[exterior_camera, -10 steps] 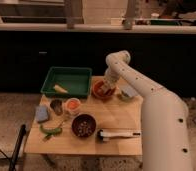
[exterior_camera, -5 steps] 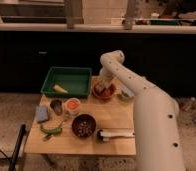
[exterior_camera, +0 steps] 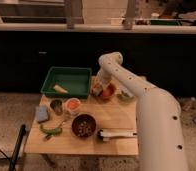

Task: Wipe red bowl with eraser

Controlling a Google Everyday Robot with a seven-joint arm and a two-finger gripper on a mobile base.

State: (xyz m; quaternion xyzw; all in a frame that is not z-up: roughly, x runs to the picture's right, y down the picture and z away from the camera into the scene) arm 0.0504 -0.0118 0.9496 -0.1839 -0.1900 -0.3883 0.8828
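The white robot arm rises from the lower right of the view, bends at an elbow above the rear of the table and descends on the far side. The wooden table occupies the centre of the view and carries all the items listed.

The green tray sits at the rear left corner, with a pale yellowish object lying inside it. The red bowl stands at the rear of the table, just right of the tray. The gripper is lowered at the left edge of the red bowl, between bowl and tray. It is shut; whether it holds anything thin cannot be determined.

The dark brown bowl is near the front edge, left of centre. The long white tool lies just right of it, black end toward the bowl. The blue-grey block rests at the left edge. The white-rimmed cup and a metal cup stand side by side in front of the tray. A green pepper lies at the front left
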